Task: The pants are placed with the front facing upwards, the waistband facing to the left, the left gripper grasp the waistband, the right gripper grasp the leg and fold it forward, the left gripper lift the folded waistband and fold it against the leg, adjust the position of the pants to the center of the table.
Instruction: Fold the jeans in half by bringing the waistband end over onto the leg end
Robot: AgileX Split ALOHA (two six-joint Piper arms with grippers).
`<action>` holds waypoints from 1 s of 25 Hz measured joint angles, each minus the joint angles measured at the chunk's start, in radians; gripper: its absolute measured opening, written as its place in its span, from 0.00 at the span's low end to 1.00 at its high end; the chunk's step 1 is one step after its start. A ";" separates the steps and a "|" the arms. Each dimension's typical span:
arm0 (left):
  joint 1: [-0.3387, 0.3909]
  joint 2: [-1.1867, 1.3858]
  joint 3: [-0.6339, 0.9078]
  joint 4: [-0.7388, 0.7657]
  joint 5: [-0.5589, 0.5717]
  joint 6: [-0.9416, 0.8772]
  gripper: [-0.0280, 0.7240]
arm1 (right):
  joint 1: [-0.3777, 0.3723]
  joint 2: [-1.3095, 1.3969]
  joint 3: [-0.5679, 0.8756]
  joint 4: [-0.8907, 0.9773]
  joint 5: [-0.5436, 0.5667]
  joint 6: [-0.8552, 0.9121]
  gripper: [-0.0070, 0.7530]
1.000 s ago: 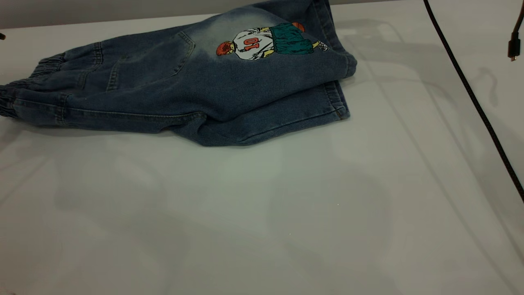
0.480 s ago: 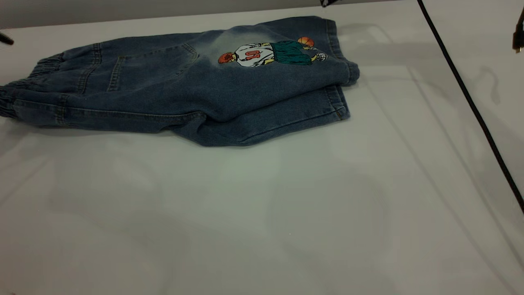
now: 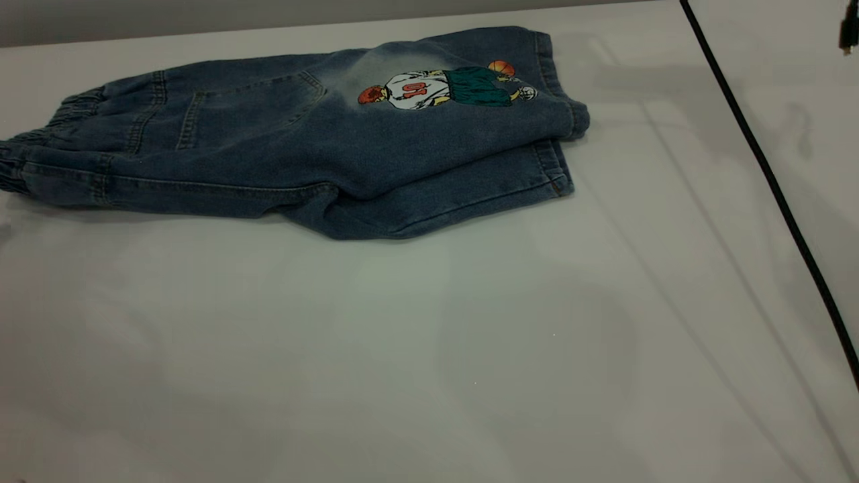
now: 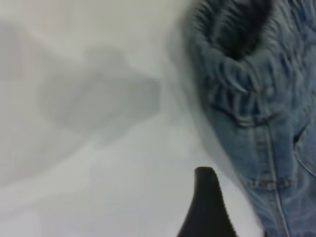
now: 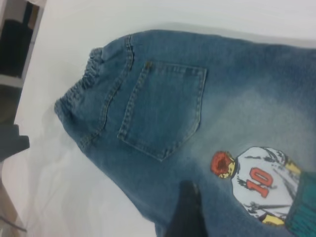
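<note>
Pants (image 3: 322, 144) lie folded lengthwise at the counter's (image 3: 429, 349) far left, print up, ready for the waistband fold. Left claw (image 4: 207, 207) hovers beside the waistband (image 4: 237, 64), likely lining up; right claw (image 5: 185, 212) hangs over the leg. Both claws are open.

The near half of the white table (image 3: 429, 362) lies open for a gripper to pass. The folded pants (image 3: 322, 141) fill the far left part. A black cable (image 3: 772, 181) crosses the right side from far to near, an obstacle there.
</note>
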 joint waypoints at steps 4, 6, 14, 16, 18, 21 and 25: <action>0.007 0.003 -0.008 -0.007 0.014 0.029 0.66 | 0.013 0.000 0.000 0.011 -0.014 -0.008 0.69; 0.007 0.022 -0.034 -0.026 0.026 0.029 0.66 | 0.022 0.000 0.000 0.011 -0.014 -0.019 0.69; 0.005 0.176 -0.181 -0.081 0.145 -0.019 0.66 | 0.040 0.000 0.000 0.015 -0.016 -0.026 0.69; 0.002 0.204 -0.189 -0.068 0.143 -0.042 0.66 | 0.040 0.000 0.000 0.015 -0.019 -0.026 0.69; -0.001 0.229 -0.189 -0.056 0.141 -0.047 0.66 | 0.040 0.000 0.000 0.014 -0.019 -0.026 0.69; -0.018 0.261 -0.190 -0.065 0.138 -0.032 0.66 | 0.040 0.000 0.000 0.014 -0.024 -0.026 0.69; -0.045 0.298 -0.214 -0.111 0.127 0.012 0.66 | 0.040 0.000 0.000 0.010 -0.026 -0.026 0.69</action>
